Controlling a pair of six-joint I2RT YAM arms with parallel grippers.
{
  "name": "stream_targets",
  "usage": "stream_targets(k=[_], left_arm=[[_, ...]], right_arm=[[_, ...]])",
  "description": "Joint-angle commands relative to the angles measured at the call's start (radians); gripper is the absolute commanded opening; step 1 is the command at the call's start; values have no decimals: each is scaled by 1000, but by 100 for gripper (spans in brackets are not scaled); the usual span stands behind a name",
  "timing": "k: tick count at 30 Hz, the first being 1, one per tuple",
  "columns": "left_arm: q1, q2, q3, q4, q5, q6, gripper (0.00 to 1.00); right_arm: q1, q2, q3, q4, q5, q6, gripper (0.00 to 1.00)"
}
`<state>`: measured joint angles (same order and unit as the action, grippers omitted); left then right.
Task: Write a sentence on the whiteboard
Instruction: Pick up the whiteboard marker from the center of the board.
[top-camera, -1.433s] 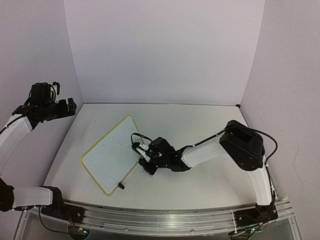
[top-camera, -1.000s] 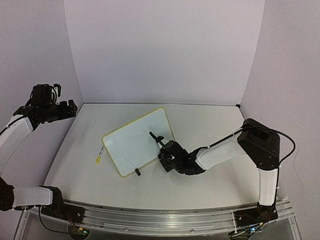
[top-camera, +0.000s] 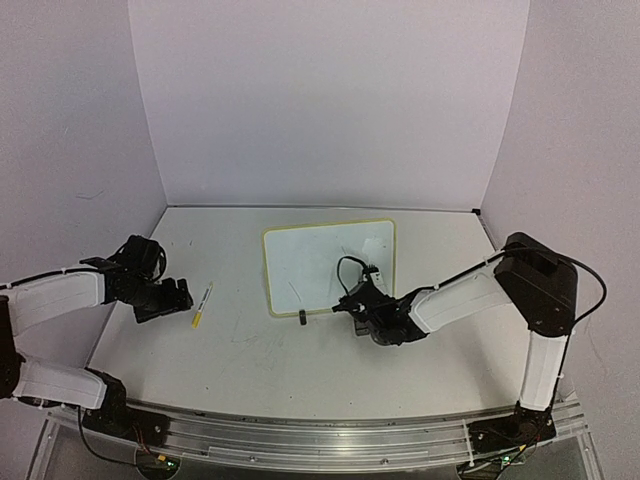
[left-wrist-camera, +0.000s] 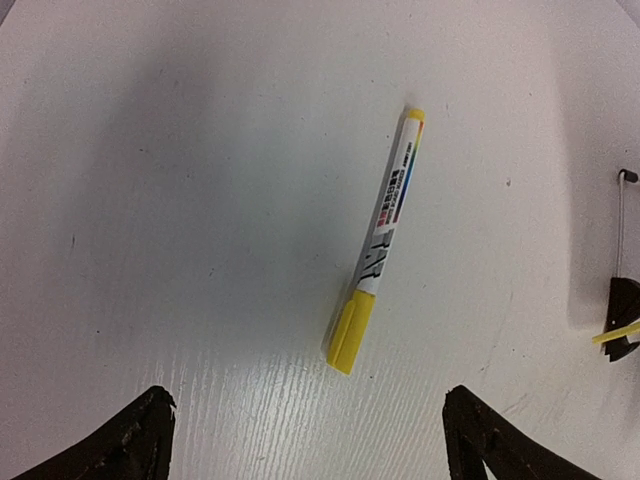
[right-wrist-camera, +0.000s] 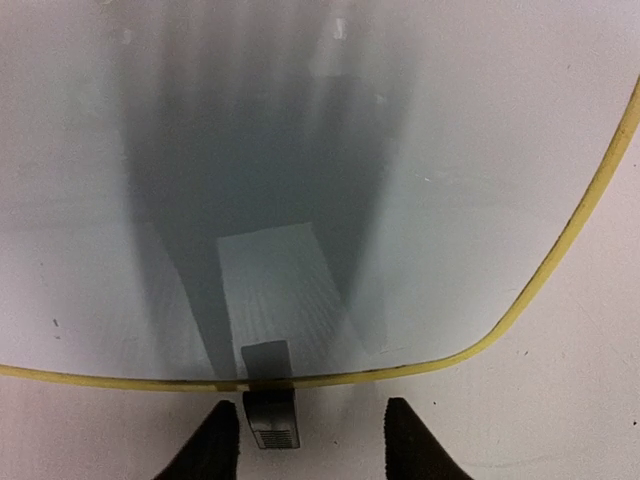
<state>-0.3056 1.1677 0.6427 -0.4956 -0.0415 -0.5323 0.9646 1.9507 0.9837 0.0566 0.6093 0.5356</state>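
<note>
left side: the left gripper (top-camera: 172, 298) hung low over the table (top-camera: 250, 350), near its left edge. in the left wrist view its fingers (left-wrist-camera: 135, 440) stood wide apart and held nothing. a yellow-capped marker (left-wrist-camera: 378, 240) lay flat on the table ahead of the gap between them, touched by neither finger, with its cap end nearer the gripper. from above, the marker (top-camera: 202, 305) lay just beside the gripper, on the side toward the board.

centre: the whiteboard (top-camera: 320, 250) lay flat on the table toward the back, its long edges roughly parallel to the table's front edge and well apart from the left gripper. one black clip foot (top-camera: 302, 318) sat at its near edge, by the left corner.

right side: the right gripper (top-camera: 362, 304) sat at the board's near edge – low, pointing toward the back wall. in the right wrist view its fingers (right-wrist-camera: 215, 440) were partly open and gripped nothing. a clip foot (right-wrist-camera: 268, 405) on the yellow rim stood between them, closer to the left finger in that view – whether it touched that finger could not be told. the board surface (right-wrist-camera: 300, 150) lay just beyond the fingertips.
</note>
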Motion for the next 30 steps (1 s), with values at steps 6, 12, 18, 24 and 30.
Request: stream_targets(k=[6,12,18,24,30], left_arm=[[-39,156,24,88,99,30,74],[-67,225,46,78,57,43,58],[-101,286,73,67,-41,70,51],[-102,315,110,70,-65,97,39],[-103,358,132,69,-65,109,33]], right_arm=[[39,-158,-80,-1,-53,15,63],[41,-280,-164,-1,-85,56,65],[42,-385,-213,-15,-74,58,67],[41,-433,-225,-30,-68,58,67],[41,-447,-229,-39,-71,59,68]])
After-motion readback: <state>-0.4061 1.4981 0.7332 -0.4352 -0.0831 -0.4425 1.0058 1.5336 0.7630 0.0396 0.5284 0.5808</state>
